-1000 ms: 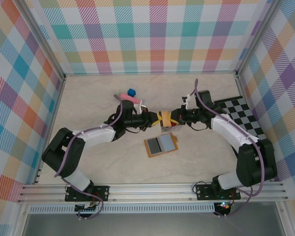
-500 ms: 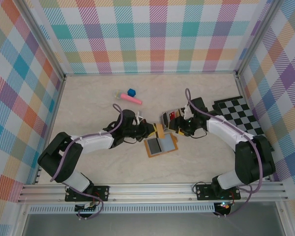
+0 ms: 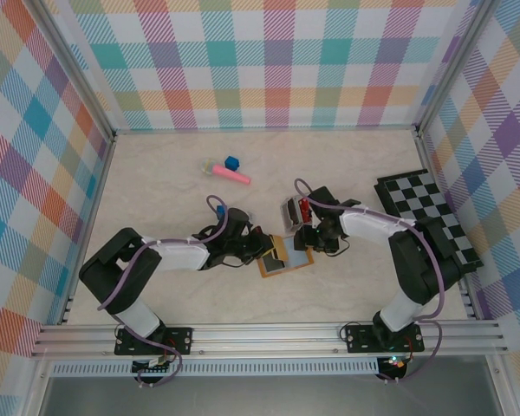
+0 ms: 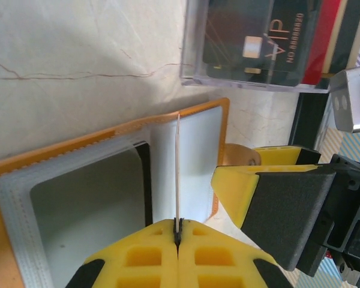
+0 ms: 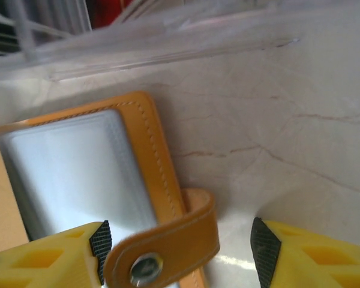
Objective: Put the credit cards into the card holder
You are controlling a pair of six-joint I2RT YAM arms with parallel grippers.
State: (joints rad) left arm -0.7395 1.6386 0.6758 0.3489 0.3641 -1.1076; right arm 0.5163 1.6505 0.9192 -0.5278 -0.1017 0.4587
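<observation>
The left gripper [image 4: 177, 231] is clamped on a thin tan plastic card [image 4: 177, 168], held edge-on above the open orange-brown leather-look card holder [image 5: 151, 144], which lies near the centre of the worktop. The right gripper [image 5: 177, 249] stands with its jaws apart, straddling the snap strap [image 5: 189, 231]. Risk: with nothing restraining it, the holder may slide, and the card may miss its slot or buckle.

A beige marble-look table [image 3: 156, 199] carries a small blue cube [image 3: 232, 162] toward its far edge, left of centre. A pink cylinder [image 3: 230, 175] lies at an angle just in front of the cube. A black-and-white chequered board [image 3: 420, 195] lies flat by the right edge, turned askew. A clear plastic box [image 3: 291, 211] stands near the middle. Pastel plaid walls [image 3: 269, 61] enclose three sides.
</observation>
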